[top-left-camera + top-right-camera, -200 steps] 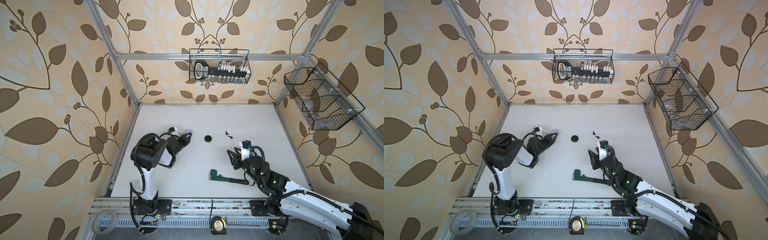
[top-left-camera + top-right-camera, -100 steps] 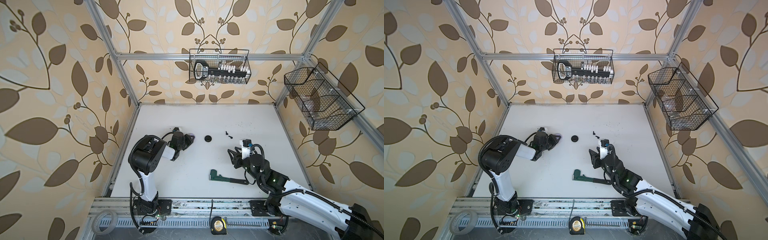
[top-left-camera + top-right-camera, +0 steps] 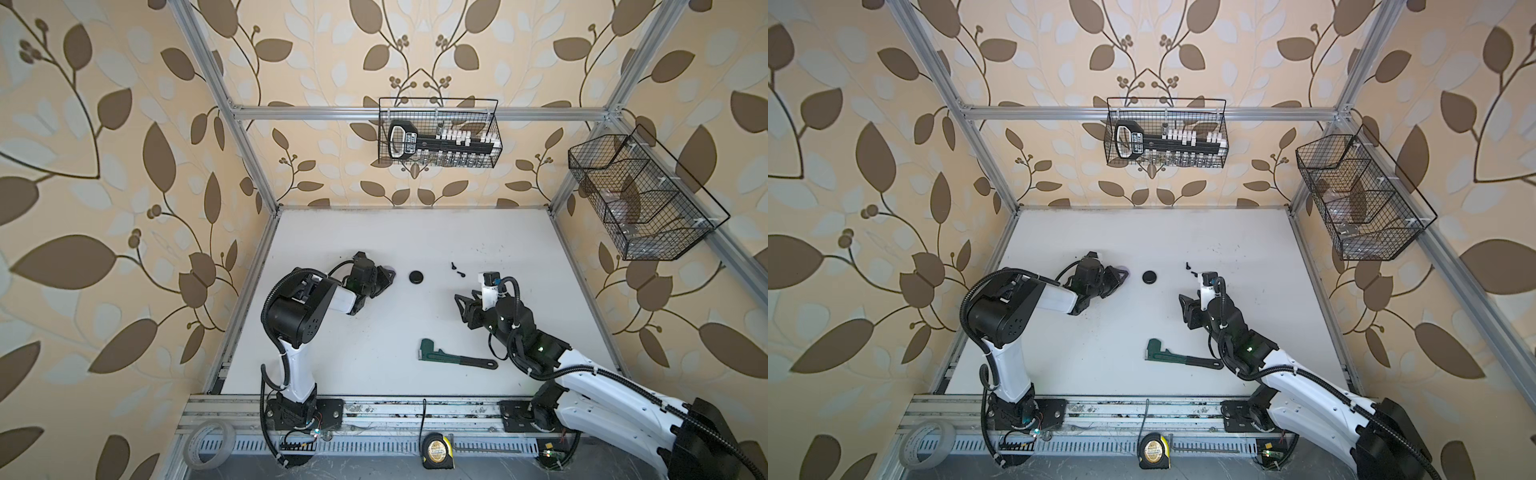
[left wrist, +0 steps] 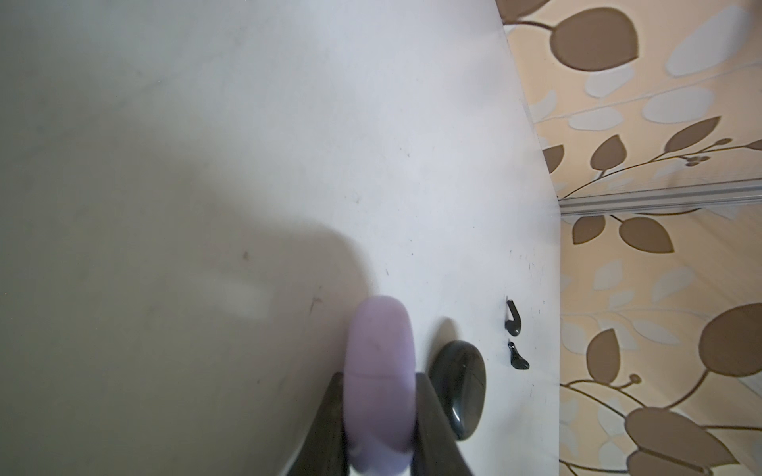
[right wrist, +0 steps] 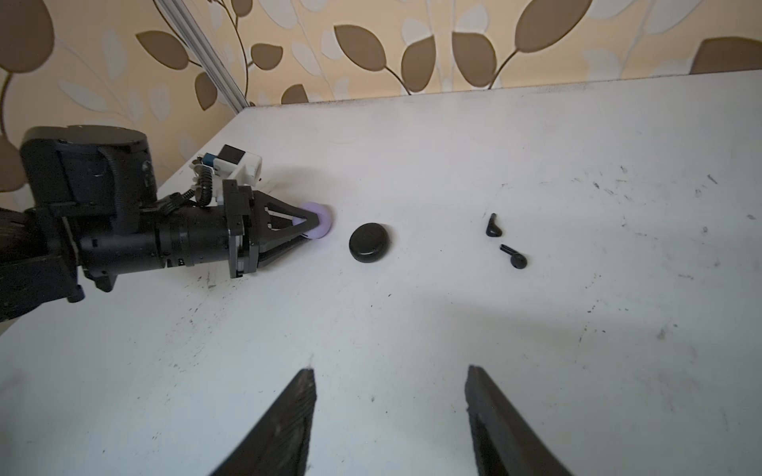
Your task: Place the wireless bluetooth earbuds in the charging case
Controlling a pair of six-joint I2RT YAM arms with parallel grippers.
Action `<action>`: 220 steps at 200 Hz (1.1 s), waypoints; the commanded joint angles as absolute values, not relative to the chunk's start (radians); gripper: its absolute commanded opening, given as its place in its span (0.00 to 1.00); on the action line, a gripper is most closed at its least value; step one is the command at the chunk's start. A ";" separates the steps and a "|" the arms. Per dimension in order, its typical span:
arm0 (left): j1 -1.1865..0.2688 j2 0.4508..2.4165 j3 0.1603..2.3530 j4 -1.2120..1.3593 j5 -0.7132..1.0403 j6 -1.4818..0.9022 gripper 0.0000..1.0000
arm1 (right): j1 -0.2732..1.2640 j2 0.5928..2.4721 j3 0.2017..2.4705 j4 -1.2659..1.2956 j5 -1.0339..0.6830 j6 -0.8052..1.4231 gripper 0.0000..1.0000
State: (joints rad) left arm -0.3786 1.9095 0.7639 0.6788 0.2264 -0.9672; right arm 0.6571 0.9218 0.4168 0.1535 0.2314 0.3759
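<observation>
My left gripper is shut on a pale lavender charging case, held edge-on low over the white table. Just beyond it lies a closed black charging case. Two black earbuds lie loose on the table past the black case, and both top views show them as small specks. My right gripper stands open over bare table, well short of the earbuds, with nothing between its fingers. In the right wrist view the lavender case peeks out past the left gripper.
A green pipe wrench lies near the front of the table by the right arm. Wire baskets hang on the back wall and the right wall. A tape measure and a tape roll sit on the front rail.
The left arm has turned its wrist and carried the lavender case a little toward the black case. The right gripper's jaws have spread wider.
</observation>
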 commanded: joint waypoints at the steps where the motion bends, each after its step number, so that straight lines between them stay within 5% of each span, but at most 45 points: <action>1: -0.376 1.909 0.766 0.672 0.183 -0.940 0.30 | 0.627 0.989 0.488 0.200 0.161 0.324 0.65; 62: -0.375 1.792 0.732 0.630 0.119 -0.915 0.65 | 0.527 1.184 0.638 0.188 -0.029 0.035 0.76; 123: -0.370 1.448 0.781 0.313 -0.030 -0.788 0.98 | 0.516 1.410 0.753 0.278 -0.155 -0.022 0.84; 159: -0.362 1.339 0.907 0.199 -0.147 -0.631 0.99 | 0.506 1.652 0.884 0.291 -0.247 -0.011 0.88; 191: -0.250 1.345 0.901 0.266 0.114 -0.577 0.99 | 0.483 1.849 1.064 0.154 -0.224 -0.037 0.90; 220: -0.245 1.300 0.855 0.191 0.127 -0.471 0.99 | 0.471 1.997 1.235 -0.004 -0.224 -0.053 0.92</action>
State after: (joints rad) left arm -0.2424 1.3453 0.8944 0.2455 0.0544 -0.5976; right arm 0.4789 1.9141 1.1210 0.1471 -0.2127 -0.0120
